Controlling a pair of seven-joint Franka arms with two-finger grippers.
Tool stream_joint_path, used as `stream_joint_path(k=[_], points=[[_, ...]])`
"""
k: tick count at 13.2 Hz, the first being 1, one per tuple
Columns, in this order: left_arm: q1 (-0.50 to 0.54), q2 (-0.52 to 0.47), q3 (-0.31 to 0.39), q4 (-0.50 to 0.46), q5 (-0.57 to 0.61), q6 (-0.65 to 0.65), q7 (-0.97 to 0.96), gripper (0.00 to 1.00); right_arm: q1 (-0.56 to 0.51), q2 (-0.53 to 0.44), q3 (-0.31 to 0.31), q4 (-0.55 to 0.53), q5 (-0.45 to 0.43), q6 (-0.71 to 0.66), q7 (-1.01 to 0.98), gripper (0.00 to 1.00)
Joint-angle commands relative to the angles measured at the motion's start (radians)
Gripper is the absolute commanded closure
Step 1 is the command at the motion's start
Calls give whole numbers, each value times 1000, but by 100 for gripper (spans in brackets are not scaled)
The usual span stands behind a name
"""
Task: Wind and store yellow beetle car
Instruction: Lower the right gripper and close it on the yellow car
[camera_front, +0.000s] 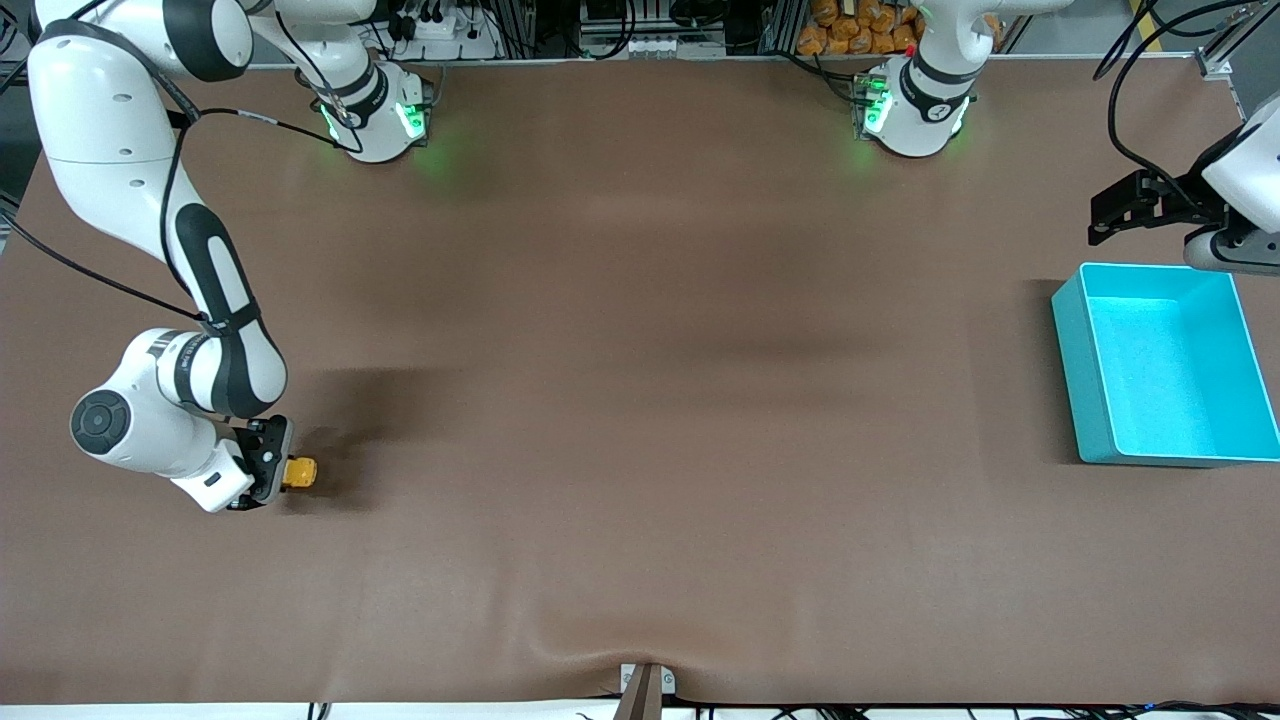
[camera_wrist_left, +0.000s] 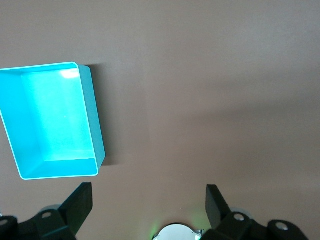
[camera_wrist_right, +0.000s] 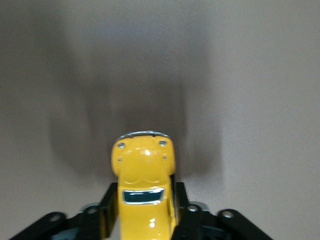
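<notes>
Brown table (camera_front: 640, 400), one big mat, slight wrinkle at the edge nearest the front camera. Turquoise bin (camera_front: 1165, 365) sits at the left arm's end of the table, open top, nothing visible inside; the left wrist view shows it too (camera_wrist_left: 97, 120), sitting flat on the mat.

Left pincer (camera_front: 1105, 215) hangs in the air just beside the bin's rim, toward the robot bases, fingers (camera_wrist_left: 80, 202) spread wide, holding nothing. Left arm waits.

Right pincer (camera_front: 272, 472) is down low at the right arm's end of the table, well apart from the bin. Its fingers (camera_wrist_right: 109, 210) are pressed onto both flanks of the yellow beetle car (camera_front: 299, 472). In the right wrist view the car (camera_wrist_right: 144, 185) sticks out from between the fingers, bumper end outward, dark window visible. Can't tell whether the wheels touch the mat.
</notes>
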Motion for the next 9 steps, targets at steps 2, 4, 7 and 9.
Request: stream_joint_path(k=[2, 4, 7, 9], points=[[4, -13, 0, -5, 1, -6, -7, 0, -12, -3, 2, -7, 15, 11, -61, 96], [4, -13, 0, -7, 1, -6, -7, 0, -30, -2, 2, -7, 15, 11, -89, 96], [4, -13, 0, -7, 1, -6, -8, 0, -67, -2, 2, -7, 15, 8, -119, 95], [4, -13, 0, -7, 1, -6, -8, 0, -105, 14, 2, -5, 15, 8, -144, 94]])
